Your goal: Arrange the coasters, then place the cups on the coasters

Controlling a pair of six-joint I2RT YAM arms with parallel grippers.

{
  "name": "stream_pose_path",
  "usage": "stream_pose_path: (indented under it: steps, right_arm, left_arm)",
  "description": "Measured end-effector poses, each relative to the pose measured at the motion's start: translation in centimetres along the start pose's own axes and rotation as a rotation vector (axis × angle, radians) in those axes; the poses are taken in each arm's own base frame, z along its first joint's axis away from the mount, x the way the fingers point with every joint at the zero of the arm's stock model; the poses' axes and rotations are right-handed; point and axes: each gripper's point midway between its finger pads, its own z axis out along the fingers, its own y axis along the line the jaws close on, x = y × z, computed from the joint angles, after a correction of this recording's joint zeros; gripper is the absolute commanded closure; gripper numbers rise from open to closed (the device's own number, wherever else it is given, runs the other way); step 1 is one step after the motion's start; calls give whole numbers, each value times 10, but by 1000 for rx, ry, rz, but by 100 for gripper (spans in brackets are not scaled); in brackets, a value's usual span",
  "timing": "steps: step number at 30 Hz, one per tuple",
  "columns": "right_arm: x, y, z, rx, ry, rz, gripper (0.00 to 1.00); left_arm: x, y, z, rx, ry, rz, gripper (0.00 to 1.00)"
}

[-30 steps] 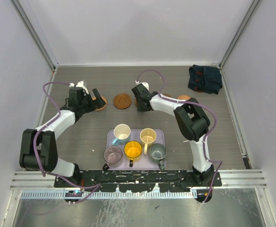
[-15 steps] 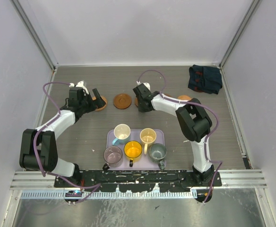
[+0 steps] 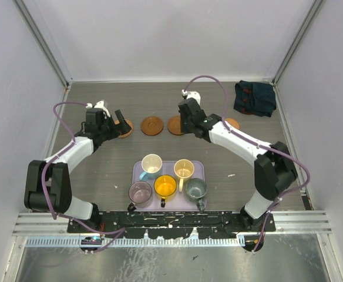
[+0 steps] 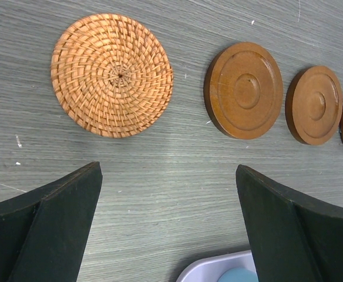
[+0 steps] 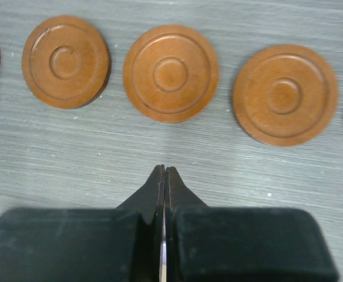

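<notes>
A row of coasters lies across the far table: a woven one [image 4: 111,75], three round wooden ones [image 5: 66,61] [image 5: 171,73] [image 5: 285,94], and another woven one [image 3: 231,123] at the right end. My right gripper [image 5: 164,170] is shut and empty, hovering just short of the middle wooden coaster. My left gripper [image 4: 167,176] stands wide open over bare table, near the left woven coaster [image 3: 126,127]. The cups stand on the lavender tray [image 3: 202,167]: white-blue [image 3: 151,165], cream [image 3: 184,169], purple-grey [image 3: 140,191], orange [image 3: 165,186], grey-green [image 3: 195,188].
A dark folded cloth [image 3: 255,98] lies at the back right corner. Grey walls close in the table on three sides. The tray's corner [image 4: 218,271] shows just below my left fingers.
The right arm has swung its elbow out to the right and its gripper has shifted slightly right, uncovering a wooden coaster. The left arm has not moved.
</notes>
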Motion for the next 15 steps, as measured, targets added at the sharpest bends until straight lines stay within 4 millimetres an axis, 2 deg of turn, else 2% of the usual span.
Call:
stream_pose_path:
  steps: [5,12,13,14,15]
  right_arm:
    - [-12,-26,-22,81,-95,30,99]
    - [-19,-85,-49,280,-205,117,98]
    - [-21,-91,-55,299,-230,125,89]
    - [-23,-96,-62,309,-257,130,70]
    - [-25,-99,-68,312,-286,133,46]
  left_arm:
    - [-4,5,-1,-32,-19,1,2]
    - [-4,21,9,-100,-35,23,2]
    - [-3,23,13,-101,-33,26,2]
    - [-1,24,17,-103,-28,28,2]
    - [0,26,22,-105,-23,31,2]
